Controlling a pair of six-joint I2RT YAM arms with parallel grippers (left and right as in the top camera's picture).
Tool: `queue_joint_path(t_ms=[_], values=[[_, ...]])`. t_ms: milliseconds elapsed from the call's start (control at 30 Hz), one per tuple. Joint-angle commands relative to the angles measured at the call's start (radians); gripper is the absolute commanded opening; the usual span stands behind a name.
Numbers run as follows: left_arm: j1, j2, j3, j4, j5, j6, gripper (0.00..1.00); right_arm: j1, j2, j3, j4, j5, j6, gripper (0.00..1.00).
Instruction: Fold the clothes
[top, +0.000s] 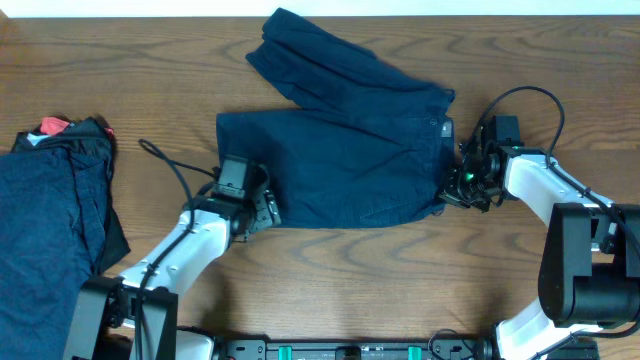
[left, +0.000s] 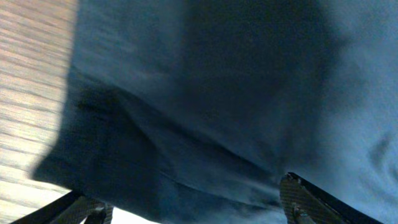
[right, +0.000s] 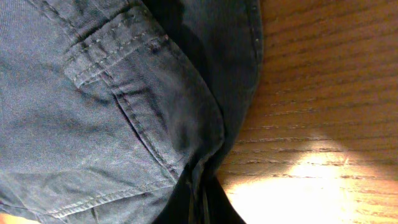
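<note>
While the navy shorts (top: 340, 165) lie central on the table (top: 150, 70), their waistband is pinched by the right gripper (top: 458, 185), the hem straddled by the spread left gripper (top: 263, 210); folding is judged barely begun

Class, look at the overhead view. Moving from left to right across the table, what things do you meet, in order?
First the pile of dark clothes with a red piece on its top edge → left claw → navy shorts spread flat → right claw.
</note>
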Motion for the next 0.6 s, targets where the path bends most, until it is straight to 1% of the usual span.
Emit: queue_joint_path(t_ms=[0, 100, 167, 233, 400, 433, 467, 500, 533, 567], values=[[0.071, 0.046, -0.031, -0.020, 0.008, -0.014, 0.86, -0.004, 0.030, -0.020, -0.001, 0.014, -0.002, 0.01], [0.143, 0.046, -0.031, -0.027, -0.001, -0.058, 0.86, -0.013, 0.030, -0.020, -0.001, 0.014, -0.006, 0.01], [0.164, 0.046, -0.031, -0.021, 0.027, -0.056, 0.80, -0.018, 0.030, -0.020, -0.001, 0.014, -0.009, 0.01], [0.167, 0.046, -0.031, -0.016, 0.060, -0.052, 0.73, -0.020, 0.030, -0.020, -0.001, 0.014, -0.010, 0.01], [0.151, 0.046, -0.032, -0.022, 0.085, -0.045, 0.73, -0.022, 0.030, -0.020, -0.001, 0.014, -0.009, 0.01], [0.146, 0.046, -0.032, -0.021, 0.085, -0.045, 0.71, -0.023, 0.030, -0.020, 0.000, 0.014, -0.010, 0.01], [0.143, 0.046, -0.032, -0.020, 0.085, -0.045, 0.62, -0.026, 0.030, -0.020, 0.002, 0.015, -0.011, 0.01], [0.143, 0.046, -0.032, -0.016, 0.085, -0.045, 0.46, -0.029, 0.030, -0.020, 0.003, 0.014, -0.013, 0.01], [0.143, 0.046, -0.032, -0.013, 0.086, -0.046, 0.19, -0.034, 0.030, -0.019, 0.003, 0.015, -0.016, 0.01], [0.143, 0.046, -0.031, -0.009, 0.086, -0.046, 0.06, -0.038, 0.030, -0.018, 0.003, 0.015, -0.017, 0.01]])
